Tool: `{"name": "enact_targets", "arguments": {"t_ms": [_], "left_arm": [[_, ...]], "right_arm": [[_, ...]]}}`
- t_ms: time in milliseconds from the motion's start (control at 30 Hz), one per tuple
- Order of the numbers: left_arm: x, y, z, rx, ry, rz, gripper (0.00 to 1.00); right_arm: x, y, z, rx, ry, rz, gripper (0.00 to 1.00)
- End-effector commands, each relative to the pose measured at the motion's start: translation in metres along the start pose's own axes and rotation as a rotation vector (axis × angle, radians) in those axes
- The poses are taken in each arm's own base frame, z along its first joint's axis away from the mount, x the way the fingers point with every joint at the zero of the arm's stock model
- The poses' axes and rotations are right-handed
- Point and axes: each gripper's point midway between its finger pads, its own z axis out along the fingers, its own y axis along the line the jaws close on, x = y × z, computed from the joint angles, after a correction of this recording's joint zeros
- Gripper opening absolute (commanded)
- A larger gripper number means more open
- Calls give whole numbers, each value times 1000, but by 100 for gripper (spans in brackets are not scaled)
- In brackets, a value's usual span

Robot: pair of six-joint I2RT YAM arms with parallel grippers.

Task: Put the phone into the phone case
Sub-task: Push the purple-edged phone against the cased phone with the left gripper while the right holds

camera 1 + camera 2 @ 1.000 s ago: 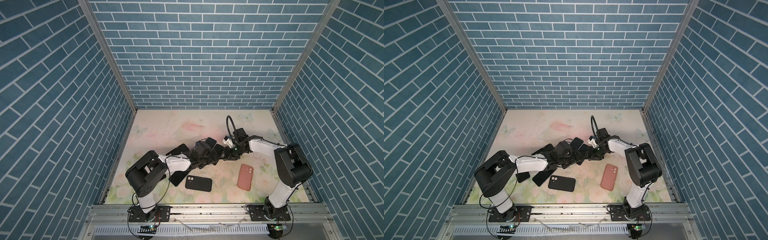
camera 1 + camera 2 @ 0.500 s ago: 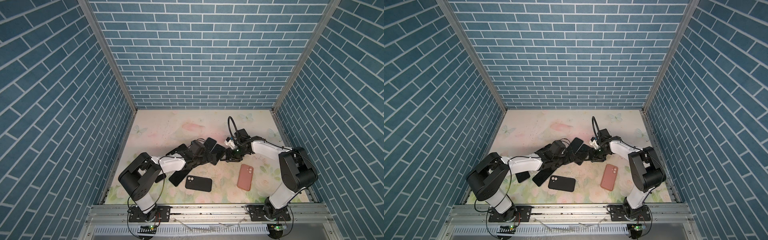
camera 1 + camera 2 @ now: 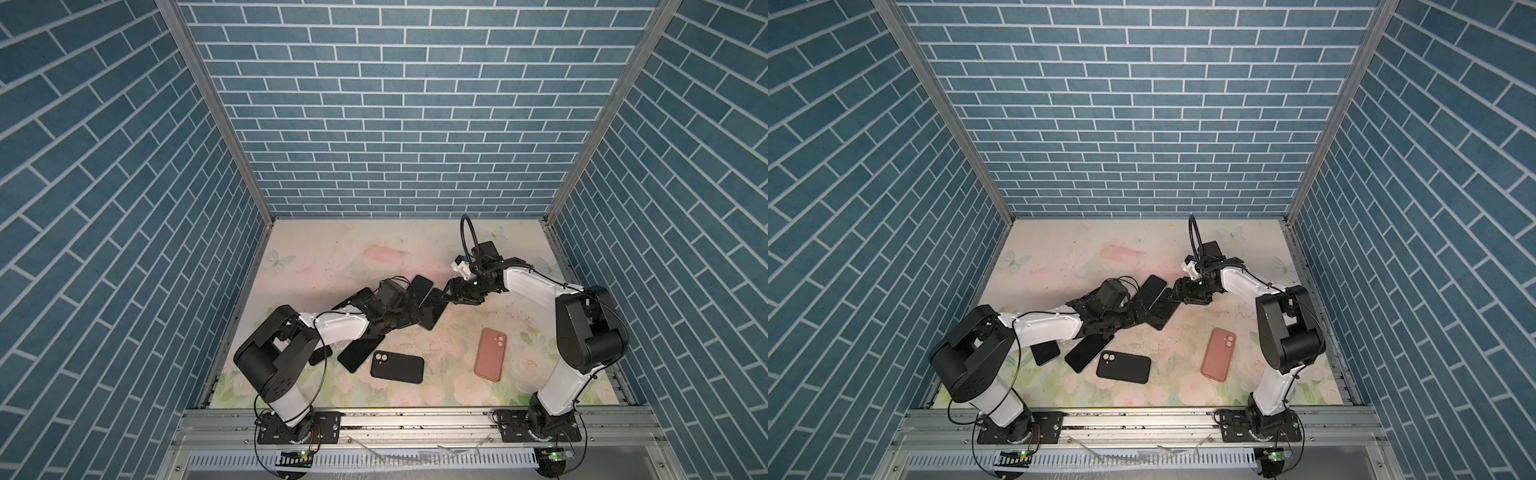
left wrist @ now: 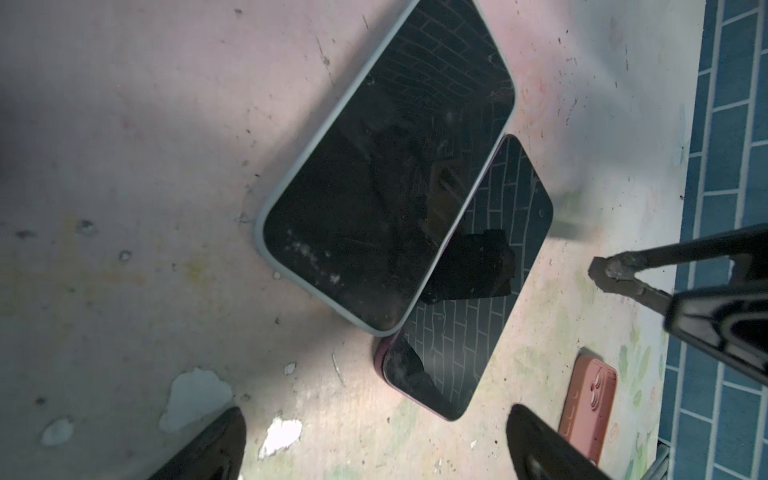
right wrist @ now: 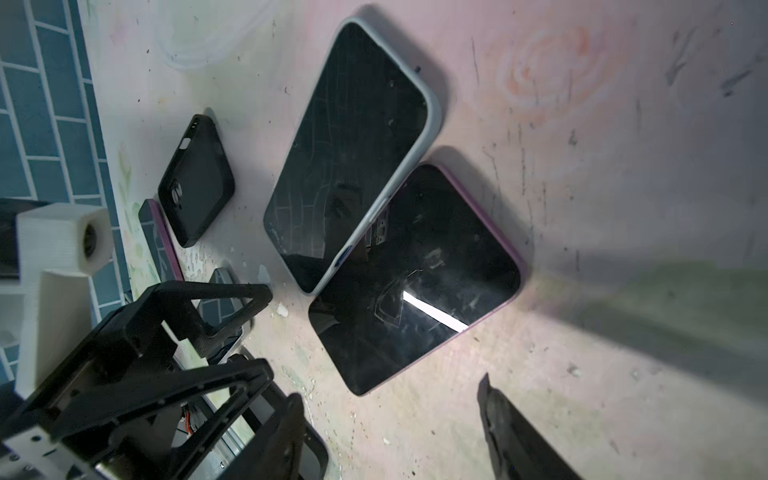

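The left claw point(image 4: 376, 411) stands wide and empty, low over the flower-printed table point(image 4: 124, 166). The right claw point(image 5: 390, 390), jaws likewise apart with nothing between them, faces it across two overlapping handsets. The task's thing, a flat, dark-screened, purple-rimmed phone point(image 5: 415, 282), lies screen-up at mid-table, one long edge tucked under a second dark-screened, grey-cased phone point(image 5: 353, 166). The matte black phone case point(image 3: 397, 368) and the salmon-pink phone case point(image 3: 490, 353) lie hollow-side up toward the near edge of the table, well apart from both claws; both are empty. The risks, judged from here: lifting the purple-rimmed phone may drag or flip the grey-cased phone resting on it. A thin slab flat on the table gives the fingers little edge, so they may scrape and slip. The two claws, close together over one spot, may also knock into each other. Neither case needs turning first, as both already lie hollow-side up.
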Motion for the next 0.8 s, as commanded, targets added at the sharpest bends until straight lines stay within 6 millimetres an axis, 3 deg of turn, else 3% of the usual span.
{"name": "enact_targets", "arguments": {"t_ms": [0, 467, 667, 767], "left_arm": [[12, 27, 3, -96, 57, -5, 100], [22, 10, 18, 21, 111, -175, 99], [24, -1, 27, 69, 119, -233, 98], [25, -4, 30, 85, 121, -253, 99]], "right_arm": [[-4, -4, 9, -20, 29, -13, 70], [-50, -20, 17, 61, -40, -54, 69], [-64, -20, 34, 15, -16, -52, 69], [-61, -21, 44, -7, 12, -35, 69]]}}
